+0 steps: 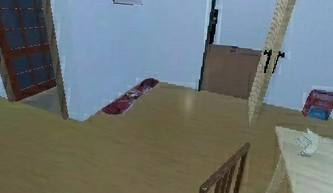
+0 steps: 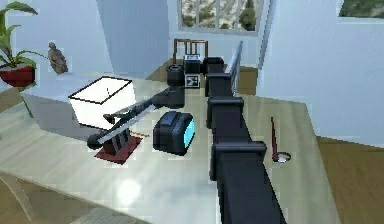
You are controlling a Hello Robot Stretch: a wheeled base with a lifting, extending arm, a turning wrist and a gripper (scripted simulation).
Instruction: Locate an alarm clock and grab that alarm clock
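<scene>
A small dark rounded box with a cyan face, shaped like an alarm clock (image 2: 175, 131), stands on the pale table (image 2: 60, 165) in the arm side view. The arm (image 2: 235, 150) rises from the bottom edge just to its right. From the arm's far end the gripper (image 2: 108, 135) stretches left and down across the tabletop, left of the clock. A flat reddish thing (image 2: 118, 150) lies on the table under its fingers, so I cannot tell whether it holds anything.
A white open box (image 2: 100, 98) sits behind the gripper, with a potted plant (image 2: 15, 55) and a small bust (image 2: 57, 57) farther left. A thin dark red strip with a silvery ring at its end lies right of the arm. A chair (image 2: 190, 50) stands beyond. The forward view has a table corner (image 1: 317, 183), chair back (image 1: 225, 180), glazed door (image 1: 20, 31).
</scene>
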